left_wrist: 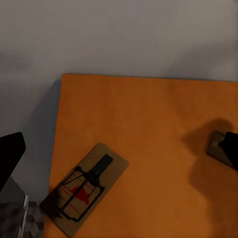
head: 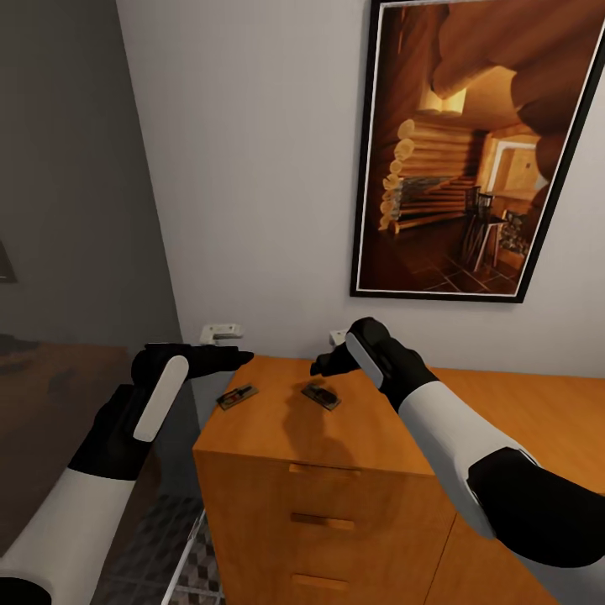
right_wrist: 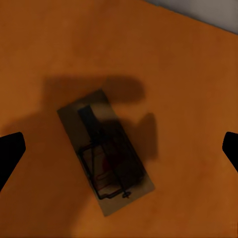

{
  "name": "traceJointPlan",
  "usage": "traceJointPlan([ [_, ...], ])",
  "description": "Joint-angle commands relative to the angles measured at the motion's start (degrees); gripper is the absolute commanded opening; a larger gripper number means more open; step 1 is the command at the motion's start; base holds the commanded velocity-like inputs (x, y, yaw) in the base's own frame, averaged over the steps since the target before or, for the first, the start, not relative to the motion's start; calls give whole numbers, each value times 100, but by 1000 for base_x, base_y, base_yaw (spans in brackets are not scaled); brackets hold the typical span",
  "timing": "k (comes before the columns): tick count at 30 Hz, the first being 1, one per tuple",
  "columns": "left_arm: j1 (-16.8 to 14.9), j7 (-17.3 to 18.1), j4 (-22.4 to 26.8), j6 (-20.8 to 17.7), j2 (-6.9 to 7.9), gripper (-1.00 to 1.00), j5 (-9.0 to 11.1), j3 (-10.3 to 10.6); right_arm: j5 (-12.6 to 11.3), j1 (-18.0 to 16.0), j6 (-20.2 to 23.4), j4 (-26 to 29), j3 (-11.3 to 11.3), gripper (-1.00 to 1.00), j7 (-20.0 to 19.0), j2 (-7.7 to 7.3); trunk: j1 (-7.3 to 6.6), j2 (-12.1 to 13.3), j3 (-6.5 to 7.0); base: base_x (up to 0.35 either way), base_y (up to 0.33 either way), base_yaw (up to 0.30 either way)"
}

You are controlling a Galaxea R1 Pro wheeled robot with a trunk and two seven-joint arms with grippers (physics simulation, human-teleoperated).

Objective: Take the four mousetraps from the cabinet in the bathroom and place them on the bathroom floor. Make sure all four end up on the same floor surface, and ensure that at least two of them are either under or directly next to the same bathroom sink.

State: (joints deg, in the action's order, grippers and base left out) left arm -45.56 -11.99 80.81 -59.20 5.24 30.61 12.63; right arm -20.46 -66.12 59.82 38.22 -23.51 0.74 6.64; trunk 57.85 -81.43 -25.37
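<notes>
Two mousetraps wait on top of the cabinet (head: 370,437).

The right hand (head: 323,366), fingers apart, hovers over one flat brown mousetrap (head: 321,395), likely to grab it. The left hand (head: 239,358), also apart, hangs over the other mousetrap (head: 237,396), at 9 o'clock from the first.

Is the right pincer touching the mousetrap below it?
Apart. In the right wrist view the mousetrap lies on the cabinet top, between the open right pincer fingertips, clear of both.
</notes>
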Motion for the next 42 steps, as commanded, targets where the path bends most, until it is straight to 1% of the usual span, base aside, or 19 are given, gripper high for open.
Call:
traceJointPlan([
  [1,-6,-60,5,-13,5,100,59,11,-11,-6,18,3,-14,100,8,-2,0,-4,-7,1,0,0],
  [12,-6,-58,5,-7,7,100,59,11,-1,-6,18,-159,-39,100,17,23,0,-4,-7,0,0,0],
  [16,-6,-58,5,-2,5,100,59,11,12,-6,18,-266,-44,100,18,63,0,-4,-7,0,0,0],
  [17,-6,-58,5,0,5,100,59,11,24,-6,18,-363,-47,100,17,104,0,-4,-7,0,0,0],
  [18,-6,-58,5,0,5,100,59,11,24,-6,18,-363,-47,100,17,104,0,-4,-7,0,0,0],
  [22,-6,-58,5,-2,4,100,64,11,47,-6,18,-609,-53,100,10,200,0,-4,-7,0,0,0],
  [26,-6,-58,5,-3,4,100,66,11,60,-6,18,-766,-56,100,0,247,0,-4,-7,0,0,0],
  [42,-6,-58,5,-4,3,100,64,11,74,-22,18,-800,-57,100,-13,282,0,-4,-7,0,0,0],
])
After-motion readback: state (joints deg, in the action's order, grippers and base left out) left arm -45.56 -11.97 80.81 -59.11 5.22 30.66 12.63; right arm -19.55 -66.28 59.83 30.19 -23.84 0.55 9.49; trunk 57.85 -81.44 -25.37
